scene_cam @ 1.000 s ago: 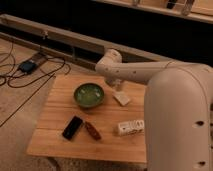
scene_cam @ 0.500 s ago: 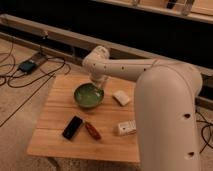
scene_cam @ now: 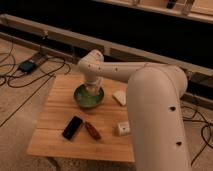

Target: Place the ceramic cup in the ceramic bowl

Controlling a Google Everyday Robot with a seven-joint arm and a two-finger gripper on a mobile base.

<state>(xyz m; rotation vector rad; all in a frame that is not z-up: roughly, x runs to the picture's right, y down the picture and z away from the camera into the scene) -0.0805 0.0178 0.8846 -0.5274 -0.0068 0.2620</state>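
The green ceramic bowl (scene_cam: pixel 88 97) sits on the wooden table (scene_cam: pixel 55 125), left of centre towards the back. My gripper (scene_cam: pixel 92 89) hangs at the end of the white arm, right over the bowl's far inner side. A pale shape shows at the gripper's tip just above the bowl's inside. I cannot tell whether it is the ceramic cup or part of the gripper. No cup stands apart on the table.
A flat whitish block (scene_cam: pixel 119 97) lies right of the bowl. A white labelled bottle (scene_cam: pixel 123 128) lies at the front right. A black phone (scene_cam: pixel 72 127) and a reddish-brown object (scene_cam: pixel 92 130) lie in front of the bowl. Cables (scene_cam: pixel 30 70) run on the floor at left.
The arm has swung left, from above the whitish block to above the bowl, and the gripper is now above the bowl's inside.
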